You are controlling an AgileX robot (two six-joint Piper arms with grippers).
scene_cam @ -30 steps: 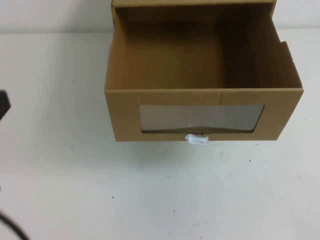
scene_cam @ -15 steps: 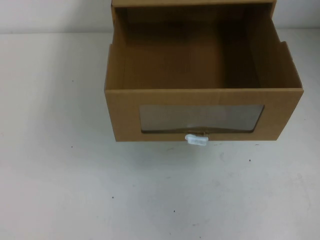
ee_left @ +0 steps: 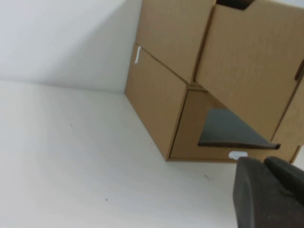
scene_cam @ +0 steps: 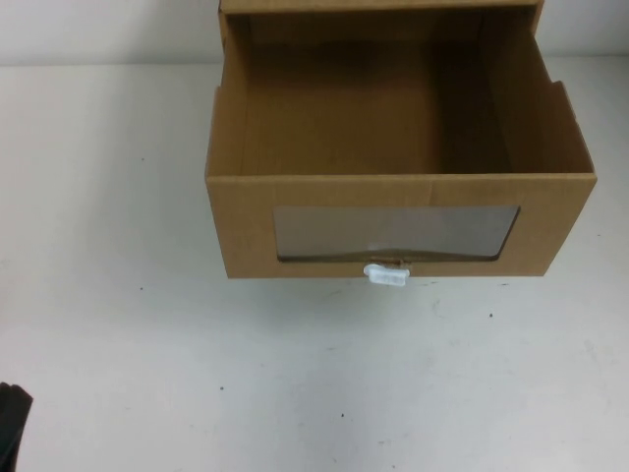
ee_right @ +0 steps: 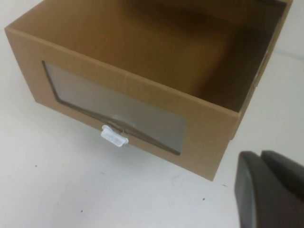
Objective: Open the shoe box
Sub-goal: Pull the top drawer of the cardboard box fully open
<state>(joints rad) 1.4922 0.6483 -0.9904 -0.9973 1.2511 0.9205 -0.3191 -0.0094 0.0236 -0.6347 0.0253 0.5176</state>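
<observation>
The brown cardboard shoe box (scene_cam: 246,226) stands at the back of the table with its drawer pulled out toward me; the inside is bare. Its front has a clear window (scene_cam: 393,231) and a small white pull tab (scene_cam: 386,275) under it. In the left wrist view the box (ee_left: 161,95) and tab (ee_left: 237,155) lie beyond my left gripper (ee_left: 264,162), which is shut on nothing and apart from the box. My right gripper (ee_right: 261,155) is also shut and holds nothing, off the drawer's (ee_right: 204,128) right front corner, away from the tab (ee_right: 114,137).
The box sits on a white table (scene_cam: 314,374) against a white wall (ee_left: 71,38). A dark bit of the left arm (scene_cam: 12,428) shows at the near left corner of the high view. The right arm is outside that view.
The left arm's dark part has dropped from the left edge of the high view to the near left corner. The box and its drawer have not moved.
</observation>
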